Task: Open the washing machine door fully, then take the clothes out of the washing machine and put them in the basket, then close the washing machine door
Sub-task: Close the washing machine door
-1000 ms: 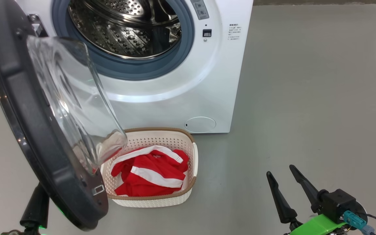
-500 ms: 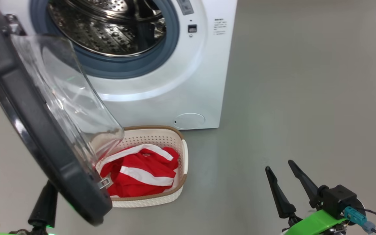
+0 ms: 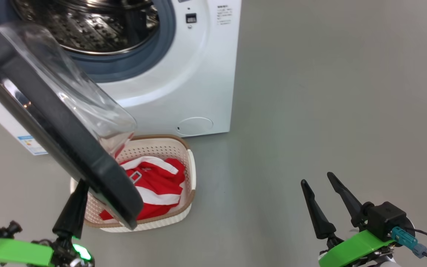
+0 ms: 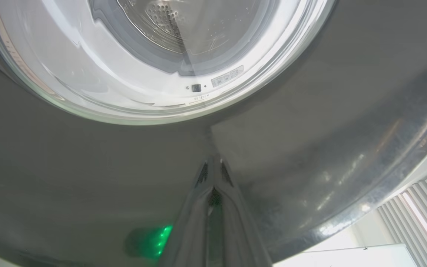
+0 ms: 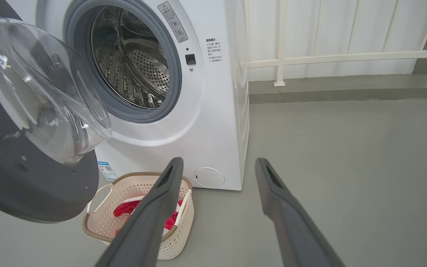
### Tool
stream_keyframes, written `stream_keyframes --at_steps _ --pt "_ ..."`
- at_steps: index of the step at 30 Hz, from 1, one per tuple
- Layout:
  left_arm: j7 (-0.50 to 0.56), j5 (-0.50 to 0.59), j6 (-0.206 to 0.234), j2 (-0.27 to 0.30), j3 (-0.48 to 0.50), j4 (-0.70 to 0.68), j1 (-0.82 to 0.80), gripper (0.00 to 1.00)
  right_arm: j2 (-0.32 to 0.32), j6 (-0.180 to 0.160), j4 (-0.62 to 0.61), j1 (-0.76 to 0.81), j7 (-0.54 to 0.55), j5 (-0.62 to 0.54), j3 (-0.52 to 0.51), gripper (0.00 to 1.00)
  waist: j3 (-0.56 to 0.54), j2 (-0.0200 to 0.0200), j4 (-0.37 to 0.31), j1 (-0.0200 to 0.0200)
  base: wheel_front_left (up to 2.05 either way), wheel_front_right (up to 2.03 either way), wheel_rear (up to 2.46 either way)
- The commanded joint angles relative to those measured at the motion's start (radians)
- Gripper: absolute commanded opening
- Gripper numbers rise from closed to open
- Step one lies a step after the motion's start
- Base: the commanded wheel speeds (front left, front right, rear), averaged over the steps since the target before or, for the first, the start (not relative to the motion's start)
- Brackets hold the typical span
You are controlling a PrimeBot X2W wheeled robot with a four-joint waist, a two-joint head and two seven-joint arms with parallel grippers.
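Observation:
The washing machine [image 3: 184,74] stands at the upper left with its steel drum [image 5: 135,63] showing no clothes inside. The washing machine door [image 3: 50,126] hangs part-way open, its glass bowl facing the drum. My left gripper [image 3: 82,183] is shut, and its tip [image 4: 213,163] presses on the door's black outer face. Under the door's lower edge sits the basket [image 3: 189,174], holding the red and white clothes [image 3: 158,181]. My right gripper [image 3: 317,178] hovers open and holds nothing, low on the right, well away from the basket [image 5: 102,218].
Grey floor [image 3: 328,92] stretches to the right of the machine. Behind it, in the right wrist view, a low step [image 5: 347,92] and a white railing [image 5: 280,55] run along the wall. A blue label [image 3: 32,142] marks the machine's lower front.
The head camera has turned, shifting the machine left in the picture. The door has swung further over the basket, with my left gripper following behind it. The right gripper stays open.

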Motion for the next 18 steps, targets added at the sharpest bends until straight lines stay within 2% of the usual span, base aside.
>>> stream_keyframes --at_steps 1,18 --pt "0.013 -0.003 -0.015 0.010 0.018 -0.016 -0.046 0.00 -0.007 0.000 -0.029 -0.038 -0.008 -0.007 0.025 1.00 0.016 0.0000 -0.017 0.0000 0.00 0.00 0.00" --pt "0.051 0.000 -0.037 0.043 0.000 0.115 -0.253 0.00 -0.007 0.000 -0.006 -0.093 -0.032 0.015 0.048 1.00 0.096 0.0000 -0.142 0.0000 0.00 0.00 0.00"
